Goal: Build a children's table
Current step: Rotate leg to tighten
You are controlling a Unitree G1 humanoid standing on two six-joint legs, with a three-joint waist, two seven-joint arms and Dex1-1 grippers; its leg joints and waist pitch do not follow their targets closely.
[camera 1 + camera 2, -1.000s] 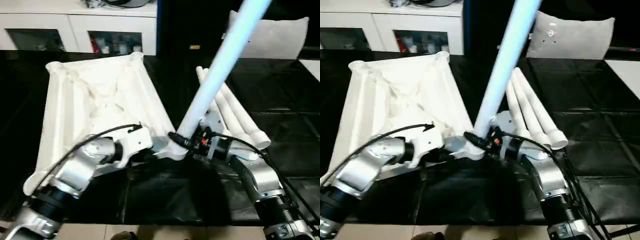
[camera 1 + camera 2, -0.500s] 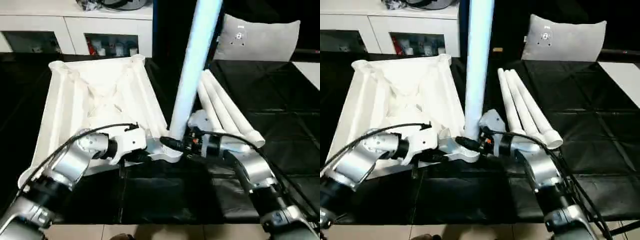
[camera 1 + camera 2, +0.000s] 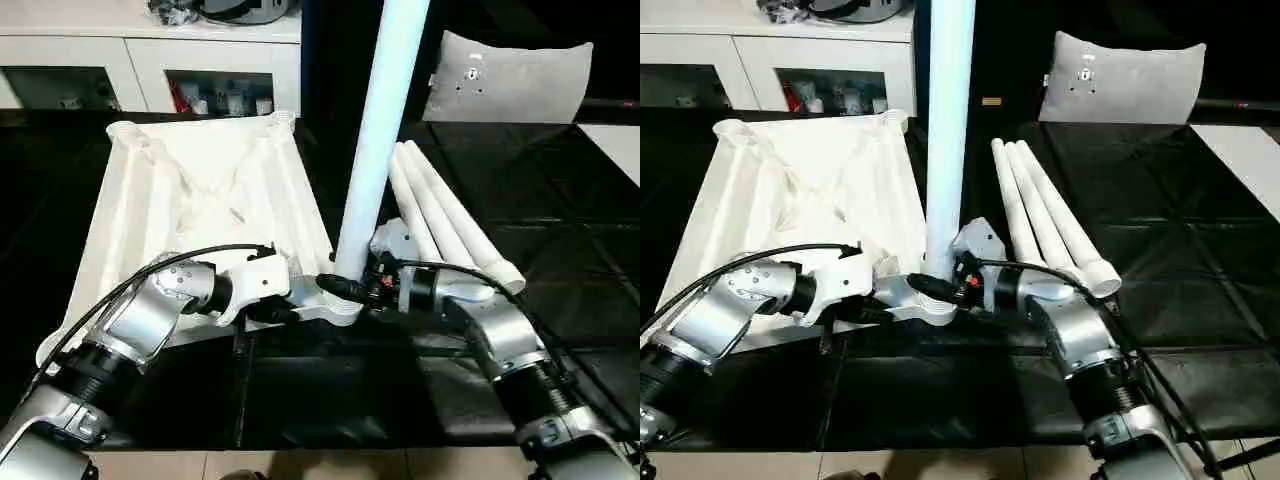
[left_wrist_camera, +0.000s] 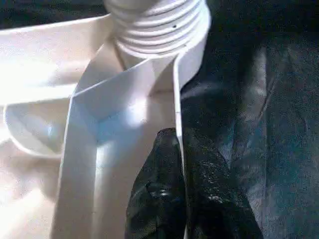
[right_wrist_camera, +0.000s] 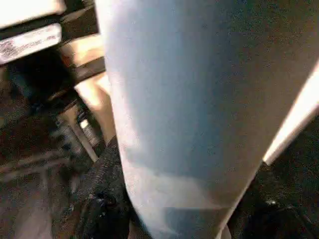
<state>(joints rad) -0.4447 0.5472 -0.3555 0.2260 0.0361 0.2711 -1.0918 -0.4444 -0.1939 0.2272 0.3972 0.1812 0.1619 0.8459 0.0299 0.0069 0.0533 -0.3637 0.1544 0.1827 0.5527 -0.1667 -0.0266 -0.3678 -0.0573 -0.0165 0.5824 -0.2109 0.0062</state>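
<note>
The children's table top [image 3: 200, 200] lies upside down on the black cloth, ribbed underside up. One white leg [image 3: 385, 120] stands almost upright in the near right corner socket [image 3: 335, 308]; its threaded end [image 4: 157, 30] sits in that socket. My right gripper [image 3: 352, 288] is shut around the leg's base [image 5: 199, 99], a black finger on each side. My left gripper [image 3: 288, 310] is shut on the table top's thin rim wall just beside the socket, its fingertips [image 4: 164, 189] pinching that wall. Three more legs [image 3: 450, 225] lie side by side to the right.
A white cabinet with glass doors [image 3: 150, 70] stands along the back. A grey cushion [image 3: 505, 75] leans at the back right. A flat white board [image 3: 622, 140] shows at the right edge. Black cloth [image 3: 570, 210] covers the surface.
The held leg has swung from leaning far to the right to nearly upright in the corner socket. Both grippers kept their holds. The camera view shifted slightly.
</note>
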